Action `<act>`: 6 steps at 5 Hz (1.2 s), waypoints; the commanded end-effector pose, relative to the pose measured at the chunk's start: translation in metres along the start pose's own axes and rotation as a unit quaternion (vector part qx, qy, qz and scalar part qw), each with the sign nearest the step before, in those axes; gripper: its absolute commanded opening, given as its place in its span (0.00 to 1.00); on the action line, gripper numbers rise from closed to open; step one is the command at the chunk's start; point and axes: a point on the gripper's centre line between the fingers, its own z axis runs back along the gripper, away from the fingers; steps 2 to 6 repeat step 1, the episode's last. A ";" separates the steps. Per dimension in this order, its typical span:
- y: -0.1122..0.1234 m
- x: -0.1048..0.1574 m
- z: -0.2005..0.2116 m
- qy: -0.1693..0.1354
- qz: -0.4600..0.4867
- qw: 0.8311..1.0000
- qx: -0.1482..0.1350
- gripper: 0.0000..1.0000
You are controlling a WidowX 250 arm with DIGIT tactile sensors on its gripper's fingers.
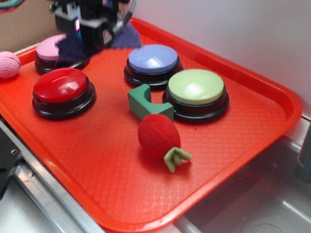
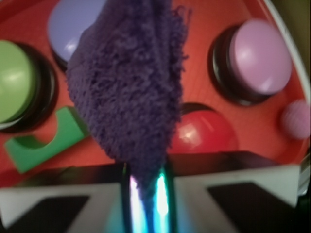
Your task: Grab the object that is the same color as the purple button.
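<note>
We see the purple fuzzy cloth (image 2: 129,92) pinched between our fingers (image 2: 145,196), hanging above the red tray (image 1: 104,174), beside the pink button (image 1: 53,48). The purple button (image 1: 153,59) sits near the green button (image 1: 196,87) and green block (image 1: 143,102).

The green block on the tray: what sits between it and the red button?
Nothing: in the exterior view, only bare orange tray separates the green block from the red button. The wrist view has the held purple cloth hanging across that gap.
</note>
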 end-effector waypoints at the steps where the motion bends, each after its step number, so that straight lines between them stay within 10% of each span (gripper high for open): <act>1: 0.030 0.020 0.054 -0.070 -0.007 0.997 -0.043 0.00; 6: 0.030 0.020 0.054 -0.070 -0.007 0.997 -0.043 0.00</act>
